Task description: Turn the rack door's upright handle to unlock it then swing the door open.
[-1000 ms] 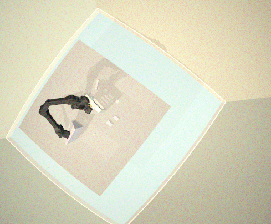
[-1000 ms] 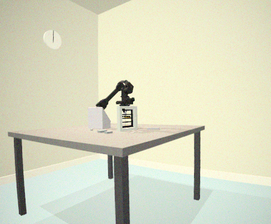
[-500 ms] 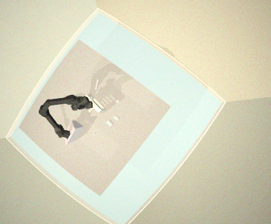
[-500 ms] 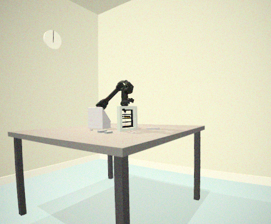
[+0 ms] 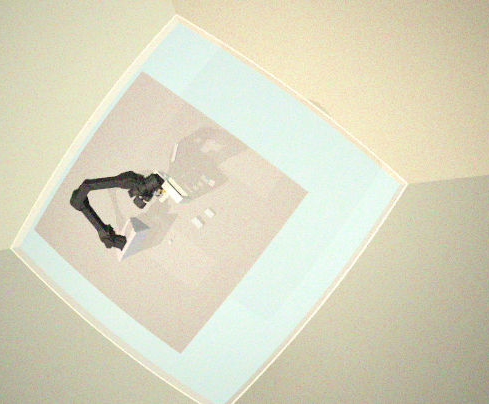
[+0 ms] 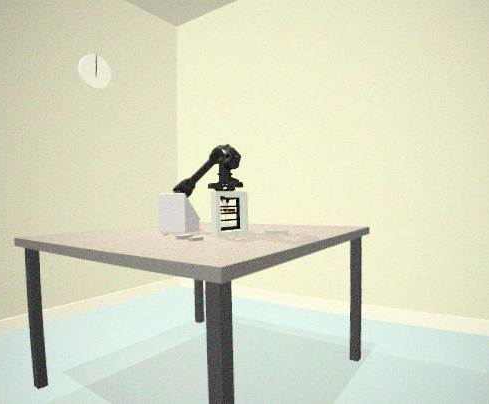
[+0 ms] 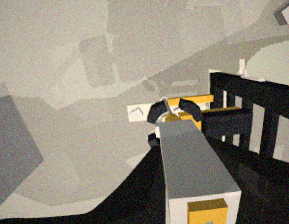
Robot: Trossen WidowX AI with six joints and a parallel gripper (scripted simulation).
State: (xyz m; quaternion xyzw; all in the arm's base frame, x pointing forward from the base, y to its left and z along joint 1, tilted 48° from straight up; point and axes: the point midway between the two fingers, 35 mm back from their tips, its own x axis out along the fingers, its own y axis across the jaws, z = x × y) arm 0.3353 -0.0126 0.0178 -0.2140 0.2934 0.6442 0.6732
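Note:
In the wrist view my gripper (image 7: 181,148) is shut on the grey upright handle (image 7: 182,160), which runs toward the camera and has an orange-yellow end. Round black mounts and an orange bar (image 7: 197,99) lie just beyond the handle. A black crossbar leads right to the rack door's black lattice (image 7: 265,90). The pale rack frame (image 5: 176,192) (image 6: 215,215) stands upright on the table (image 5: 210,280) (image 6: 125,246), with the dark bars and an orange strip visible through its opening. The arm reaches down behind the frame's top in the exterior view. The exact door angle is unclear.
A pale box with a sloping side (image 5: 131,243) (image 6: 171,213) stands near the arm's base. Two flat white blocks (image 5: 197,222) (image 5: 210,213) lie in front of the rack. A long white bar (image 5: 175,152) (image 6: 277,232) lies beyond its other side.

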